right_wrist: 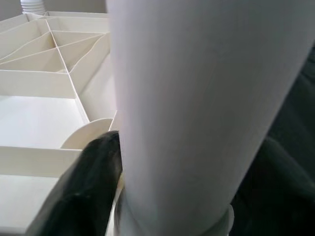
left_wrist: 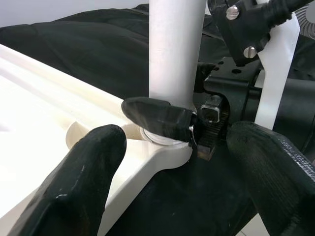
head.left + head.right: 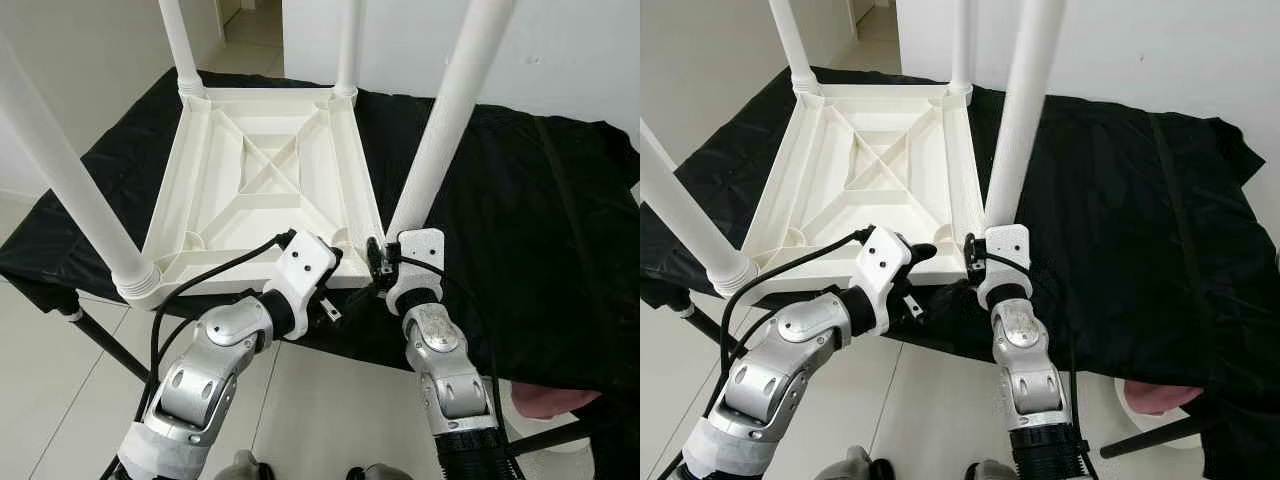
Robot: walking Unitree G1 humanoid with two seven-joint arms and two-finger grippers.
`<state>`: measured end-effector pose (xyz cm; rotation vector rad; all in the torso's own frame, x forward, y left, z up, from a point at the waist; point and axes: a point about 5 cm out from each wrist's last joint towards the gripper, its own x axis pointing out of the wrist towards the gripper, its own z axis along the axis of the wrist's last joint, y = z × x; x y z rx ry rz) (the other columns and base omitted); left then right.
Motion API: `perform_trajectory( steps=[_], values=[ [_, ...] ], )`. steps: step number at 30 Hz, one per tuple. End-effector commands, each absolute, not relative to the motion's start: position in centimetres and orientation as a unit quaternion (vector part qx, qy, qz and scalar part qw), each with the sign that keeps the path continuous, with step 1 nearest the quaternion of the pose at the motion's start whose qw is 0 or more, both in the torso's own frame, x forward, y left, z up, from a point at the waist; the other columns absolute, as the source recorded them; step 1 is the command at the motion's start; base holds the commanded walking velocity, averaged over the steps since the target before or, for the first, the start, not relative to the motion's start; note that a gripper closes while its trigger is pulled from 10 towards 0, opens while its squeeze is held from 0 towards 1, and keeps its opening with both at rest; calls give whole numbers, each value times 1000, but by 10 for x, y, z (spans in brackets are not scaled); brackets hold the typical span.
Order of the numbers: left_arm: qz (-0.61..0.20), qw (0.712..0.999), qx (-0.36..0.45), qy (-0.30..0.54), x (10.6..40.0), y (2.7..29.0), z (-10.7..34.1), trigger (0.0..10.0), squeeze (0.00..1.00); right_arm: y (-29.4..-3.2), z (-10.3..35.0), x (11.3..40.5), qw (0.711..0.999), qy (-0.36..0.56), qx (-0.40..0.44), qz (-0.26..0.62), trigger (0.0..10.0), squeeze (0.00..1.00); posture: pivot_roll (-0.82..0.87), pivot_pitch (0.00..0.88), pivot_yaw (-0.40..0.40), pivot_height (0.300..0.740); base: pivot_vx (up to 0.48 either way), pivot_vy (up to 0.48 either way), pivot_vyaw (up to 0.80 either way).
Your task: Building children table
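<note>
Room: pale glossy floor tiles (image 3: 60, 380) and plain white walls, with a doorway at the far end.
Surface: a stand draped in wrinkled, matte black cloth (image 3: 520, 200) that hangs over its edges; a thin black metal leg of the stand shows under the near left corner.
Children table: a cream plastic tabletop (image 3: 265, 185) lies upside down on the cloth, square, with a raised rim, moulded ribs crossing in an X, and a round socket at each corner.
Legs: four smooth white round tubes stand up from the corner sockets; the far-left leg (image 3: 180, 45) and far-right leg (image 3: 348, 45) are upright, and the near-left leg (image 3: 70, 180) has a ribbed collar at its base.
Near-right leg: the near-right leg (image 3: 450, 110) leans up and to the right from the corner closest to the robot.
Right gripper: the right gripper (image 3: 378, 262), white housing on a silver jointed arm, is at the base of that leg, its rubbery black fingers (image 2: 157, 117) clamped around the tube just above the socket.
Left gripper: the left gripper (image 2: 177, 182) points at the same corner from the left; its thick, textured black fingers are spread apart, grasping nothing.
Other: a pink object (image 3: 550, 400) lies on the floor under the right edge of the cloth.
</note>
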<state>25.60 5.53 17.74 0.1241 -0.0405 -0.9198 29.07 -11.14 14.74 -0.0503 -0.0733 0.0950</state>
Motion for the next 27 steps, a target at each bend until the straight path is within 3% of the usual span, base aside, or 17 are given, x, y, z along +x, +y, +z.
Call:
perform_trajectory(
  steps=[1,4,5,6,14,15,17,25,27],
  values=[
    [-429,901,58,-16,257,56,174,10000,0,-115,151,293,997,-41,-12,68,10000,1000,-90,45,-6,740,0,0,0],
    [-428,902,58,-14,257,56,172,10000,0,-118,152,296,995,-42,-15,86,10000,1000,-89,43,-7,740,0,0,0],
    [-429,902,58,-13,257,56,171,10000,0,-120,153,298,994,-44,-16,98,10000,322,-87,44,-6,740,0,0,0],
    [-429,901,58,-12,257,55,171,10000,0,-123,154,299,993,-44,-14,112,10000,0,-87,44,-6,740,0,0,0],
    [-428,902,58,-12,257,55,171,10000,0,-133,163,308,977,-40,-34,205,10000,0,-86,46,-4,740,0,0,0],
    [-427,902,58,-13,258,55,172,10000,0,-137,165,309,957,-37,-71,279,10000,0,-87,48,0,740,0,0,0],
    [-427,902,58,-13,257,55,172,10000,0,-143,164,309,940,-33,-102,325,10000,0,-87,48,0,740,0,0,0],
    [-429,901,59,-16,258,56,174,10000,0,-150,161,316,912,-24,-141,385,10000,0,-89,49,14,740,0,0,0],
    [-431,900,60,-17,259,55,175,10000,0,-151,158,322,891,-6,-154,428,10000,0,-86,50,18,740,0,0,0]
  ],
)
